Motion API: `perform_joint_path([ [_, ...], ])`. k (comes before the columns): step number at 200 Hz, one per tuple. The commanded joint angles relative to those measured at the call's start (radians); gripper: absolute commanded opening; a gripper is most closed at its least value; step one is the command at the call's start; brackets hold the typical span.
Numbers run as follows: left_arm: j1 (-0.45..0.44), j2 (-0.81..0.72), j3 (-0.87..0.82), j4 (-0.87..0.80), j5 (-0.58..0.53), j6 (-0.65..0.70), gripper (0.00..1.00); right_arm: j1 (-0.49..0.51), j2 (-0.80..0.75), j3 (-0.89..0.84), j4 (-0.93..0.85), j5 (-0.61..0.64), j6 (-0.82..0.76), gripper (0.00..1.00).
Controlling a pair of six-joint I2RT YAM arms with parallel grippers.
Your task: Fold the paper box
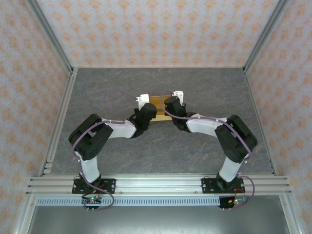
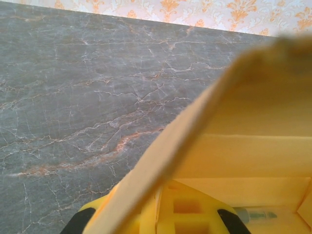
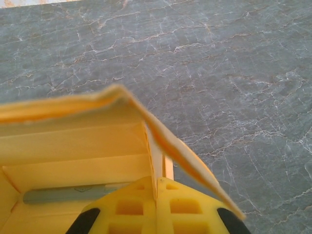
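On the grey marbled table [image 1: 161, 151], your light tan card paper box [image 1: 157, 103] lies mid-table, long axis left-to-right. The left gripper [image 2: 158, 214] and right gripper [image 3: 157, 200] each clench one end, equally near.

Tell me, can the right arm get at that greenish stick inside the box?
Probably not yet: the right tool looks clamped on the paper box wall, and the stick lies inside beside it; it must let go first.
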Motion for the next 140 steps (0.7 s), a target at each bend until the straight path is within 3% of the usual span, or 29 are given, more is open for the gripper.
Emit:
perform_joint_path([
  [1, -0.005, -0.024, -0.028, 0.035, -0.106, 0.016, 0.0, 0.004, -0.026, -0.043, 0.018, 0.044, -0.011, 0.0],
  [140, -0.042, -0.032, -0.105, 0.11, -0.205, 0.066, 0.0, 0.012, -0.072, -0.124, 0.066, 0.049, 0.018, 0.04],
])
